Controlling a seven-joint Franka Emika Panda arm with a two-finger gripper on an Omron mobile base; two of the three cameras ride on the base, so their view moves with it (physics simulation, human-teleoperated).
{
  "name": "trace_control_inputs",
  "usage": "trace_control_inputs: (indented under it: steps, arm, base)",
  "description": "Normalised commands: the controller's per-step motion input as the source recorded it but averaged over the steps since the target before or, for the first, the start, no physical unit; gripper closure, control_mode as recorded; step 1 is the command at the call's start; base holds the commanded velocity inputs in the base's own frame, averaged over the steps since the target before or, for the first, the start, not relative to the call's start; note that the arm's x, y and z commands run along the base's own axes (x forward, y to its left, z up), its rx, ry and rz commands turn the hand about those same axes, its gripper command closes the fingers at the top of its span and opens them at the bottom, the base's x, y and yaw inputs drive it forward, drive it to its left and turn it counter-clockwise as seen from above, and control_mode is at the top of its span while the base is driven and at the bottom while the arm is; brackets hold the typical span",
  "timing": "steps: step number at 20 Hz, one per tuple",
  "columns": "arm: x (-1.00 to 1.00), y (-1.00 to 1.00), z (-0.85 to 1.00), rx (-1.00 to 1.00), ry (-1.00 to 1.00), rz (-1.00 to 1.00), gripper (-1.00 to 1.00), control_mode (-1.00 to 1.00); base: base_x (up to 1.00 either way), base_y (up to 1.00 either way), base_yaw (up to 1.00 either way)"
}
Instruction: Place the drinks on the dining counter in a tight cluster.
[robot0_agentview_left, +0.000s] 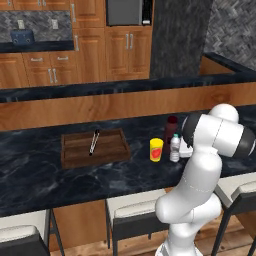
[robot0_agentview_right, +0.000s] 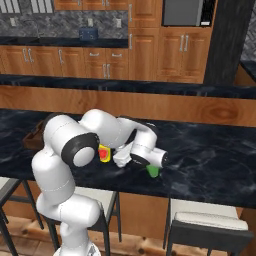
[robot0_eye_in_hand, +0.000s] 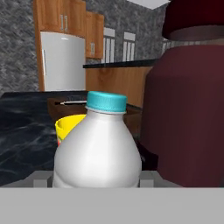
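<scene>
1. The worktop (robot0_agentview_left: 40, 170), the dining counter of black veined marble, runs across the middle of the left base view, with a wooden riser behind it and stools below
2. The arm (robot0_agentview_left: 210, 145) bends over it at the right of that view; in the right base view it folds down at centre left, so the hand (robot0_agentview_right: 126, 156) sits low on the marble
3. A wooden tray (robot0_agentview_left: 95, 149) lies left of centre in the left base view, a dark utensil resting in it
4. The maroon bottle (robot0_agentview_left: 171, 129) stands right of centre, just behind the clear bottle (robot0_agentview_left: 174, 148); in the hand view it rises at the right
5. A yellow cup (robot0_agentview_left: 156, 149) stands just beside the clear bottle, on its left
6. The clear bottle sits at lower centre of the hand view, between the fingertips; the hand looks clenched on it, standing beside the maroon one
7. My read: this bottle is being set into the cluster; next comes letting go and backing straight off without tipping its neighbours. The tan bottle I cannot find
</scene>
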Motion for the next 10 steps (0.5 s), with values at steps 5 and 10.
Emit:
trace_control_inputs:
  steps: [5, 10]
  arm:
    - [-0.02, -0.28, -0.07, 0.0, 0.0, 0.0, 1.0, -1.0]
    - [-0.09, -0.18, -0.15, 0.0, 0.0, 0.0, -1.0, -1.0]
  base:
    - [0.0, 0.0, 0.0]
    - [0.0, 0.0, 0.0]
